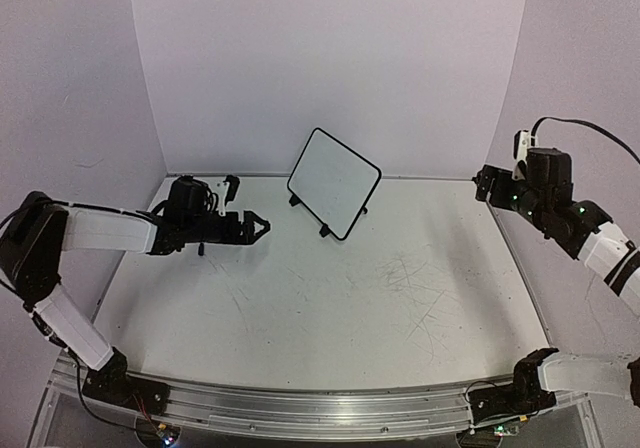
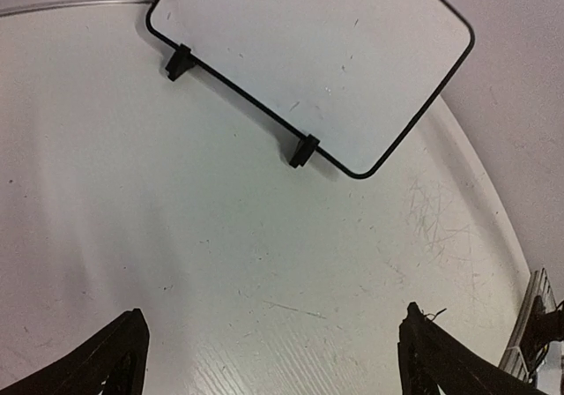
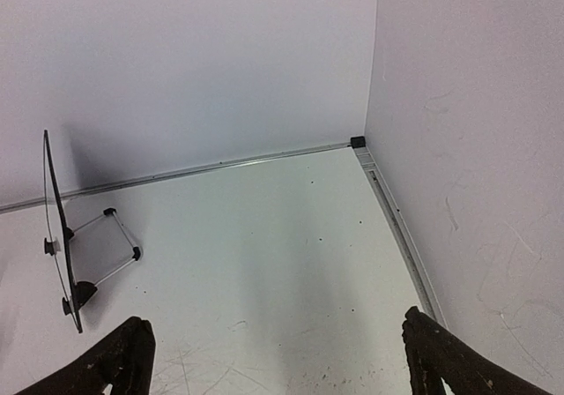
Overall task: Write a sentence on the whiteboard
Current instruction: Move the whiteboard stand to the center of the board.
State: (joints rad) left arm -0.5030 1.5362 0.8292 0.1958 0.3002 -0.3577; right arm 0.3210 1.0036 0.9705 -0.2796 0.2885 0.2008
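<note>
Both pairs of jaws gape empty; whiteboard (image 1: 333, 181) stands between them, touching neither.

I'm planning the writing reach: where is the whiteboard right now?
In the top view, the whiteboard stands at the far middle of the table, near the back wall, just right of the left gripper.

I see the whiteboard (image 1: 335, 181) white with thin black frame and black feet, table (image 1: 300, 308) off-white with fine grey scratches, my left fingers (image 2: 101, 364) black, walls (image 1: 330, 58) pale lilac.
</note>
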